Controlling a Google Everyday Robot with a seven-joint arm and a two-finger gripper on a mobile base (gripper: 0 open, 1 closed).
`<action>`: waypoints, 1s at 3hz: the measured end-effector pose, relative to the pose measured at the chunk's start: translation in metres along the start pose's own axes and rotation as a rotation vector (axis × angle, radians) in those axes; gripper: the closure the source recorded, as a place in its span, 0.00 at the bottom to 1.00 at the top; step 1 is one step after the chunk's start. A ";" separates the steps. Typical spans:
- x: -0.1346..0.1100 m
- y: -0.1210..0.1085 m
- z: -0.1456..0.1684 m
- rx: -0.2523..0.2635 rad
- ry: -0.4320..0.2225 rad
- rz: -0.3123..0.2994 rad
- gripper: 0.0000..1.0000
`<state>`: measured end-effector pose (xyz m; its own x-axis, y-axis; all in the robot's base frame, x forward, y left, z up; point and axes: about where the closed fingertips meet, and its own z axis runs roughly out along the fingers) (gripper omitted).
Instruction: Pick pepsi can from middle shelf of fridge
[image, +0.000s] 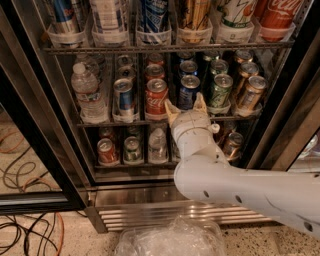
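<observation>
One camera view looks into the fridge (30, 130) from in front and slightly above. At centre frame the pincer (185, 106), on its white arm (240, 185), sits at the front edge of the middle shelf (100, 123). It is released and grasps nothing. One finger rises in the gap beside the red Coca-Cola can (156, 97), the other toward the green can (220, 90). The pepsi can (189, 90) stands upright between those two, just above the pincer in the frame, at the front of its lane. I cannot tell whether the fingers already reach past the can's sides or only stand in front of it.

I judge the step in hand to be the final approach before the grasp. The next move calls for a short push inward so both fingers bracket the dark blue body, a close, then a straight pull out of the lane. The gaps are tight, so a sideways drift could nudge either neighbour.

Each clear lane tray on this shelf but the leftmost holds a file of short cans running back. Toward the left come a silver-and-blue can (123, 98) and a water bottle (85, 92); at far right is a bronze can (250, 92). The rack above carries tall cans (152, 17) in cups. The rack below holds more small cans (106, 151) and a bottle (157, 145).
</observation>
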<state>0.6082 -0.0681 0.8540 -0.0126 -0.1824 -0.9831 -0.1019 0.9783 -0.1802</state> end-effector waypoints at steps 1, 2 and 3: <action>0.002 -0.010 -0.001 0.040 0.005 -0.014 0.36; 0.004 -0.018 0.001 0.067 0.010 -0.019 0.36; 0.003 -0.018 0.016 0.066 0.000 -0.026 0.36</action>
<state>0.6257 -0.0852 0.8535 -0.0111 -0.2076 -0.9782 -0.0366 0.9776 -0.2071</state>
